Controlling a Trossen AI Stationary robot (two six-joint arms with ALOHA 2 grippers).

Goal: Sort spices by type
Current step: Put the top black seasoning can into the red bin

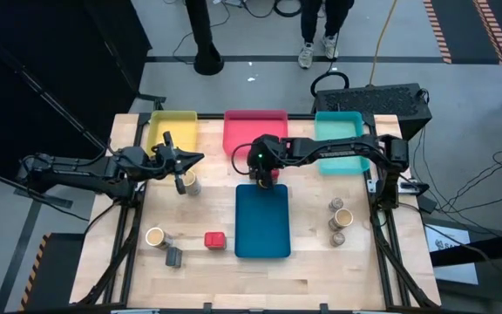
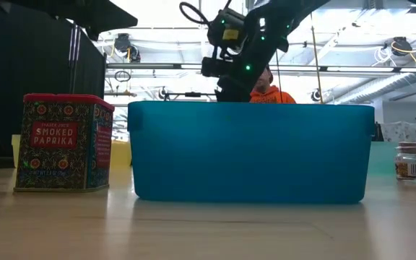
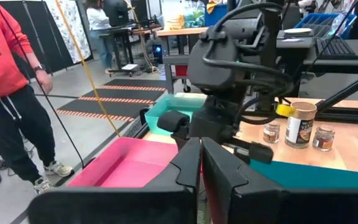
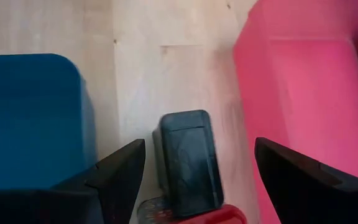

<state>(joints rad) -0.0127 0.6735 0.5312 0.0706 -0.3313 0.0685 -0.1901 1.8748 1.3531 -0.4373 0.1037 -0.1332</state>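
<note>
The right gripper [image 4: 194, 171] hangs spread above a dark box [image 4: 188, 158] with rounded corners lying on the bare wood strip between the blue tray [image 1: 262, 220] and the pink tray [image 1: 255, 131]; something red [image 4: 204, 214] shows just beneath the box. That strip is narrow, with tray walls close on both sides. The left gripper [image 1: 181, 161], fingers pressed together, hovers by a tan jar [image 1: 190, 182] near the yellow tray [image 1: 172, 131]. A red paprika tin [image 1: 214, 239] stands left of the blue tray, with open wood around it. More jars [image 1: 340, 218] cluster at the right.
</note>
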